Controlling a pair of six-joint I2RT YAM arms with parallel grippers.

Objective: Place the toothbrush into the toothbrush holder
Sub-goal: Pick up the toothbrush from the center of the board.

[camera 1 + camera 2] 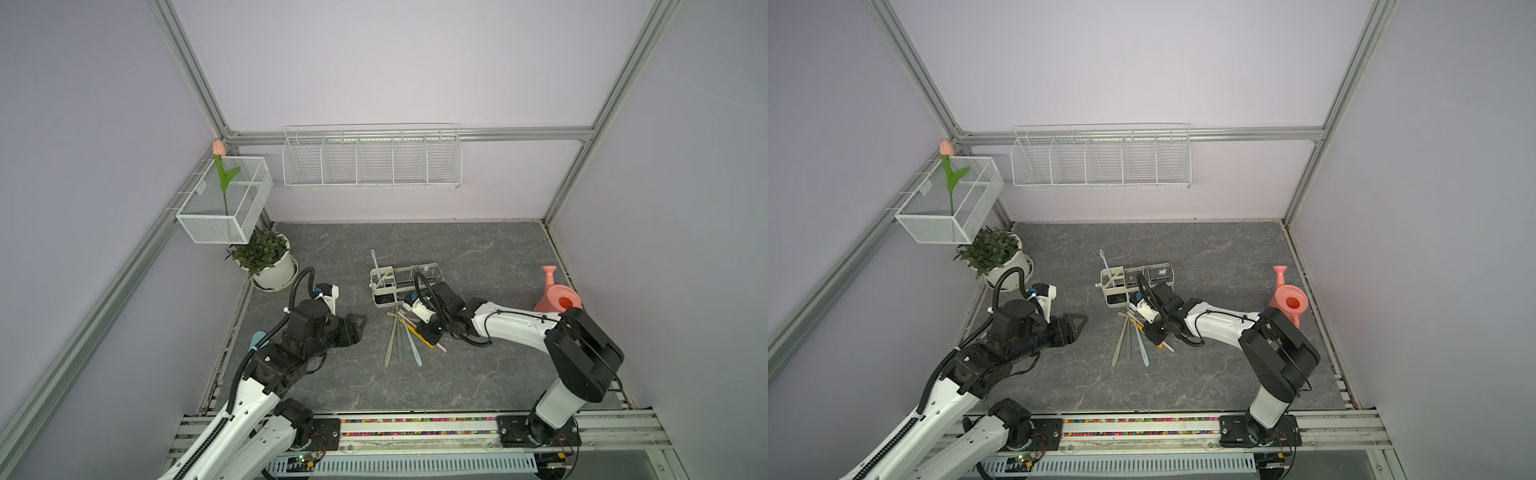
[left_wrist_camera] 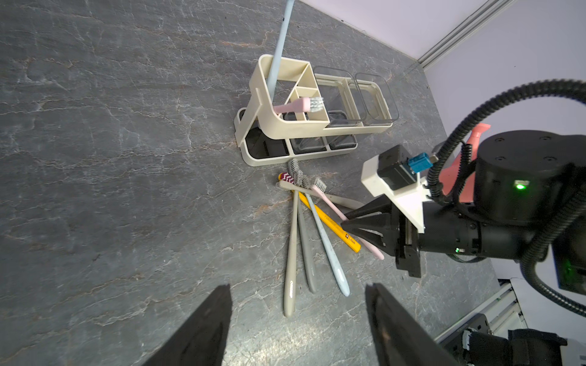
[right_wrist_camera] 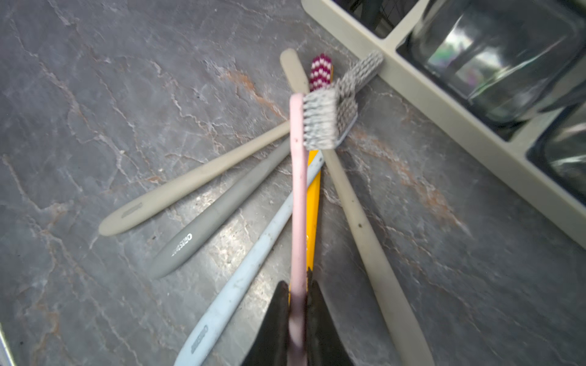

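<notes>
Several toothbrushes (image 1: 401, 338) lie fanned on the grey stone-look floor just in front of the cream toothbrush holder (image 1: 376, 286) (image 2: 257, 95). My right gripper (image 3: 298, 282) (image 1: 428, 334) is closing on the handle of the pink toothbrush (image 3: 298, 190), whose bristled head points toward the holder's base (image 3: 444, 104). Beige, grey, light blue and yellow brushes lie under and beside it. A light blue toothbrush (image 2: 279, 47) and a pink one (image 2: 301, 106) stand in the holder's cream bin. My left gripper (image 2: 298, 285) (image 1: 357, 328) is open and empty, left of the pile.
A potted plant (image 1: 266, 257) stands at the back left and a pink watering can (image 1: 557, 297) at the right wall. A long wire basket (image 1: 372, 160) hangs on the back wall. A mesh box (image 1: 224, 203) with a tulip hangs at the left.
</notes>
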